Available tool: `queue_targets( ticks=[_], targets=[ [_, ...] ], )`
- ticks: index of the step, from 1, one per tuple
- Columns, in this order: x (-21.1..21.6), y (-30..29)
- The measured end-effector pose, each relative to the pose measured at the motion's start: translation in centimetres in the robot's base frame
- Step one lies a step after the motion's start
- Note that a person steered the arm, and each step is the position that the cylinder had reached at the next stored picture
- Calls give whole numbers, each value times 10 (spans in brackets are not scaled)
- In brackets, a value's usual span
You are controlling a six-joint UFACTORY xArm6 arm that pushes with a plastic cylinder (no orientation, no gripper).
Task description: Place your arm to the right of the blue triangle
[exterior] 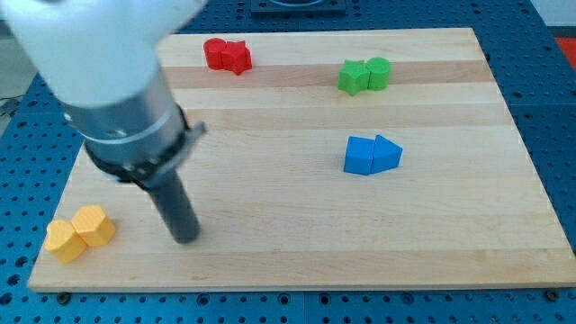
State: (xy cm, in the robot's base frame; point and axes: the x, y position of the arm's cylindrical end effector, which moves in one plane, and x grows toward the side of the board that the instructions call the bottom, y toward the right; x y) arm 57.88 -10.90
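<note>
The blue triangle point(388, 154) lies right of the board's middle, touching a blue cube point(360, 156) on its left side. My tip point(186, 238) rests on the board at the view's lower left, far to the left of both blue blocks and below their level. The rod rises up and left into the large grey and white arm body.
Two yellow blocks point(80, 232) sit together at the lower left, just left of my tip. Two red blocks point(227, 55) stand at the top left of centre. Two green blocks point(364, 75) stand at the top right of centre. The wooden board point(297, 252) lies on a blue perforated table.
</note>
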Motion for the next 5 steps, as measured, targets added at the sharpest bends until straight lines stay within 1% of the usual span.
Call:
queue_targets(
  ticks=[1, 2, 3, 4, 5],
  targets=[
    [10, 88],
    [5, 168],
    [-11, 244],
    [-53, 293],
    [-102, 295]
  ],
)
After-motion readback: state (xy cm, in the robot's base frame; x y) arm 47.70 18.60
